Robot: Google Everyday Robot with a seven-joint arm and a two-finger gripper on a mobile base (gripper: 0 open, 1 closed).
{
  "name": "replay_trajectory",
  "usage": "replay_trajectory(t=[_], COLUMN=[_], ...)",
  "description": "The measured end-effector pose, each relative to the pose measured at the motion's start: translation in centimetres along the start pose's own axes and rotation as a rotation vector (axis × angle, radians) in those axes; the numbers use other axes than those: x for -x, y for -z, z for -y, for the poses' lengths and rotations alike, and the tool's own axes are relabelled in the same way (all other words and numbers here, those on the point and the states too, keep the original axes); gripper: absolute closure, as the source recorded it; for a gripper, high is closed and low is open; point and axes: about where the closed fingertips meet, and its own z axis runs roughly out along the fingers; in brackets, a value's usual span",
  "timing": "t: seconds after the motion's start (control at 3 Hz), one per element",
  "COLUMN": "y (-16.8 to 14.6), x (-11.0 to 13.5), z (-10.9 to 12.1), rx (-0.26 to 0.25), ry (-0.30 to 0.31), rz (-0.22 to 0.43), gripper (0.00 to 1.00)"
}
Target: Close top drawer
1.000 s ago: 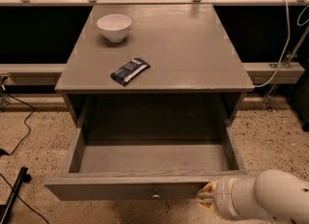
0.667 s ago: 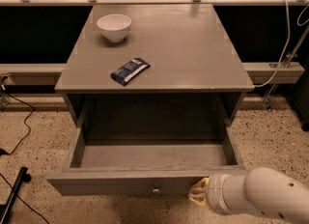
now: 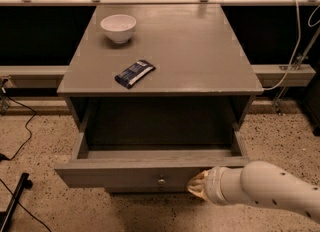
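Observation:
The top drawer (image 3: 125,173) of the grey cabinet (image 3: 165,51) stands partly pulled out; its empty inside shows, and its flat front panel has a small brass knob (image 3: 161,180) at the centre. My gripper (image 3: 196,186) is at the end of the white arm coming in from the lower right. It sits against the drawer's front panel, just right of the knob.
A white bowl (image 3: 118,27) and a dark blue snack packet (image 3: 135,73) lie on the cabinet top. Black cables (image 3: 15,151) and a black stand leg (image 3: 12,203) are on the speckled floor at left. A white cable (image 3: 292,51) hangs at right.
The drawer has slid inward, showing less of its inside than before. My arm has moved inward with it, staying at the front panel.

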Motion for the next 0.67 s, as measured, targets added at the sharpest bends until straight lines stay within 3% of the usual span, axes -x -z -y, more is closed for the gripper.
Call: replay_trajectory(t=[0.67], y=[-3.7], x=[-0.7], z=[5.0], rx=[-0.010], ry=[-0.021], rz=[0.051], gripper=[1.00])
